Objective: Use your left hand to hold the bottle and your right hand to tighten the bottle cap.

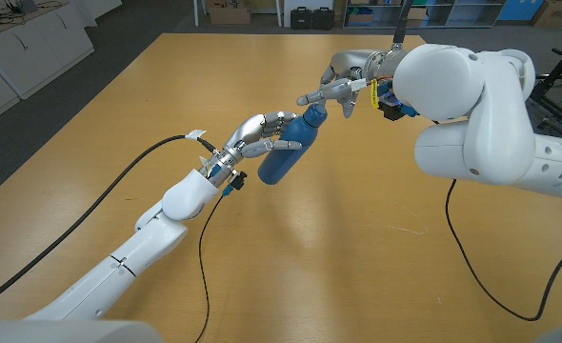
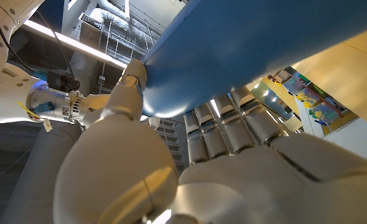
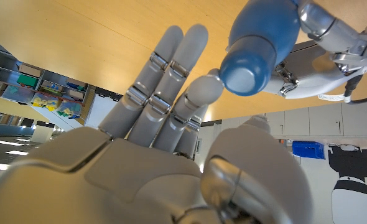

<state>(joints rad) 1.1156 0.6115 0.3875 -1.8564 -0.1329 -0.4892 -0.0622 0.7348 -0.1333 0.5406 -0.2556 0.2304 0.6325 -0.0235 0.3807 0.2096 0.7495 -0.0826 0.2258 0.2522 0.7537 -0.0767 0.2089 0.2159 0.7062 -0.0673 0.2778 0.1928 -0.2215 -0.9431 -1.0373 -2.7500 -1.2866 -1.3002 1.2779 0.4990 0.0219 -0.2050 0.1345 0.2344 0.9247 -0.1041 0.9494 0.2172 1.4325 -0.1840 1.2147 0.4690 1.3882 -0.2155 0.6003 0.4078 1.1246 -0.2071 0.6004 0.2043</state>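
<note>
A blue bottle hangs tilted above the wooden table, its blue cap pointing toward my right hand. My left hand grips the bottle's body, thumb on one side and fingers on the other; the left wrist view shows the same hand wrapped around the bottle. My right hand is at the cap with two fingers stretched out. In the right wrist view two fingers are straight and close together, the others bent, one fingertip right beside the cap, the thumb away from it. My left hand shows behind the bottle.
A black cable trails from my left wrist across the table's left side. Another cable runs over the right side under my right arm. Cabinets, shelves and cases stand beyond the table's far edge.
</note>
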